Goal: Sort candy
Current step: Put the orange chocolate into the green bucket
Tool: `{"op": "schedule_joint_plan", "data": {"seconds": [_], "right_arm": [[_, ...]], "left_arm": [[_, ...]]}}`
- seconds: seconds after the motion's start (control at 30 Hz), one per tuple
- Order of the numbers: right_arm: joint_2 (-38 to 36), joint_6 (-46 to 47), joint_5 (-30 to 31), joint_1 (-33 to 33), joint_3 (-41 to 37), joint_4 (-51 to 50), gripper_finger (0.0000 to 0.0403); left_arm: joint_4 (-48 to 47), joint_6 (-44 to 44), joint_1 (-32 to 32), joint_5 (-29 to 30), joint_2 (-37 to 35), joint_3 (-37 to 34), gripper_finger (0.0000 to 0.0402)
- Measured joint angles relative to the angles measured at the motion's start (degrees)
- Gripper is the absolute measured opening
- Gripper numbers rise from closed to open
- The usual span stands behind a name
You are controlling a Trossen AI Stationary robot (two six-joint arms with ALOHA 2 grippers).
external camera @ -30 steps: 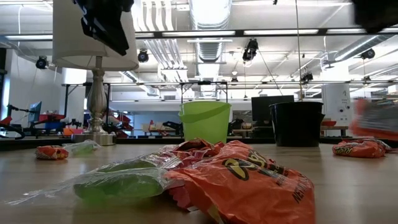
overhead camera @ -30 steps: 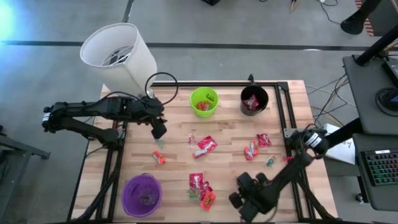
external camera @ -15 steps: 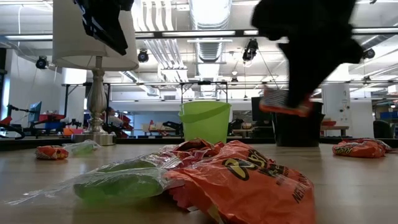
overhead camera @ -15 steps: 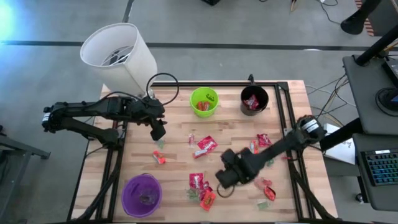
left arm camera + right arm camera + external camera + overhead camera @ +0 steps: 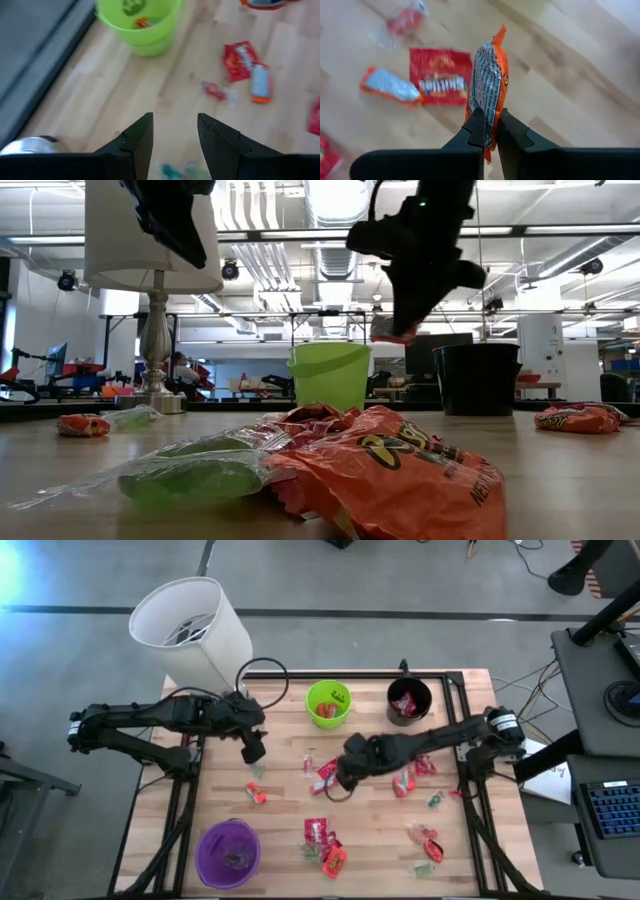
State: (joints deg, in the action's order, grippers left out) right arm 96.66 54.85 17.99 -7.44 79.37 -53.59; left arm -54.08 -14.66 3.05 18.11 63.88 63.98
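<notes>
My right gripper (image 5: 341, 780) hangs over the middle of the table, shut on an orange candy packet (image 5: 487, 80), which also shows in the low view as an orange packet (image 5: 393, 332). Under it lie a red packet (image 5: 440, 82) and an orange-ended packet (image 5: 390, 86). My left gripper (image 5: 255, 752) stands open above the table's left part, over a small green candy (image 5: 258, 771), with nothing between its fingers (image 5: 142, 135). Several more candies lie flat on the wood, such as a red one (image 5: 318, 830) and another (image 5: 403, 781). My right gripper pinches the orange packet between its two fingers at one end (image 5: 489, 117), across the flat faces. The fingers come slanting down from above. The packet sticks out beyond the fingertips edge-on and is lifted clear of the table.
A green cup (image 5: 328, 703) and a black cup (image 5: 408, 700), each with candy inside, stand at the far edge; a purple cup (image 5: 228, 853) stands near left. A white lamp (image 5: 190, 628) stands at the far left corner. A dark frame (image 5: 455, 730) borders the table.
My right gripper has swung from the table's near right corner up and toward the far edge and the left, to the middle of the table, rolling its wrist, with the orange packet held clear throughout. Candies near the right edge that the arm covered now show.
</notes>
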Motion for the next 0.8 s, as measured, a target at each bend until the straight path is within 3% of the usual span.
{"op": "schedule_joint_plan", "data": {"seconds": [0.17, 0.57, 0.8], "right_arm": [[-0.83, -4.46, -1.51, 3.48, 0.0, 4.37, 0.0017], [-0.94, -9.06, -1.96, 9.41, 0.0, 6.57, 0.0017], [-0.94, -11.41, -1.94, 11.58, -0.02, 9.97, 0.0017]], "left_arm": [[0.0, 1.8, 0.0, 3.81, -0.04, -0.02, 0.0137], [0.0, 0.73, 0.07, 5.7, -0.04, -0.02, 0.0137], [-1.56, 2.73, 0.09, 16.62, -0.04, -0.02, 0.0137]]}}
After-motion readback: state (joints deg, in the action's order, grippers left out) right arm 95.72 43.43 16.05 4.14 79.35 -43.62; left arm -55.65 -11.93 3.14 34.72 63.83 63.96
